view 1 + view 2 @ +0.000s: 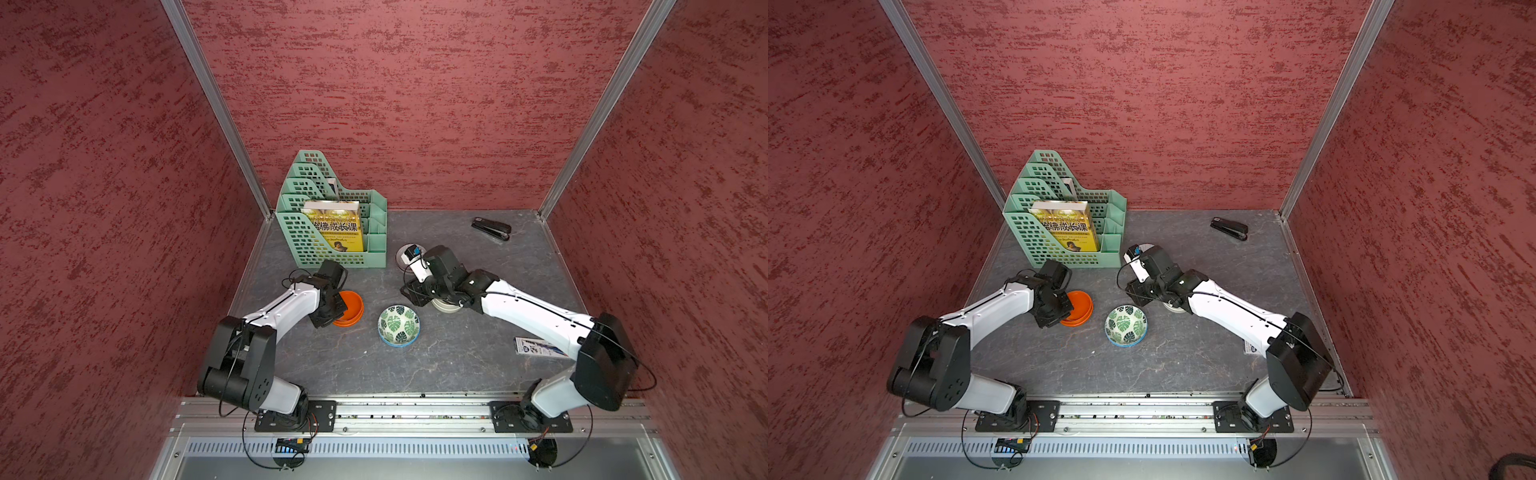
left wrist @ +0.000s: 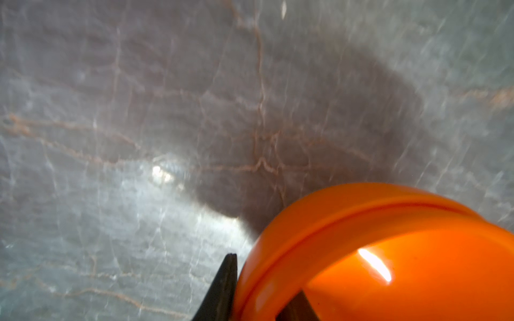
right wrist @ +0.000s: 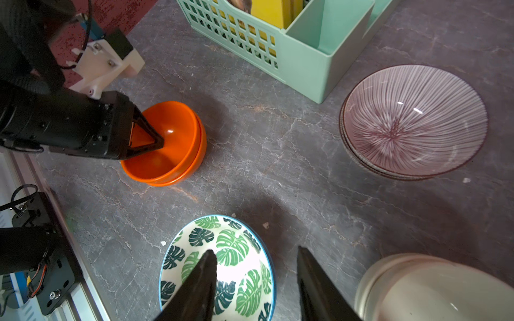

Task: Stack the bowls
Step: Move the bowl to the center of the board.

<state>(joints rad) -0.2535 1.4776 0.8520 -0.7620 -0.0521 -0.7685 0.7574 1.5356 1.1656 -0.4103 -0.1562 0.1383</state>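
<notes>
Two glossy orange bowls (image 1: 351, 309) (image 3: 167, 147) sit nested left of centre. My left gripper (image 2: 264, 291) is shut on their near rim, with one finger inside the bowl and one outside. A white bowl with green leaves (image 1: 399, 326) (image 3: 230, 250) rests at the centre. Just above its right edge hangs my right gripper (image 3: 256, 266), open and holding nothing. A cream bowl (image 1: 444, 306) (image 3: 434, 289) lies mostly hidden under the right arm. Two pale pink lined bowls (image 3: 414, 122) are nested behind it, partly hidden in a top view (image 1: 402, 254).
A mint-green file rack (image 1: 332, 224) holding a yellow book stands at the back left. A black stapler (image 1: 491, 228) lies at the back right. A small printed packet (image 1: 536, 347) lies under the right arm. Red walls close in three sides.
</notes>
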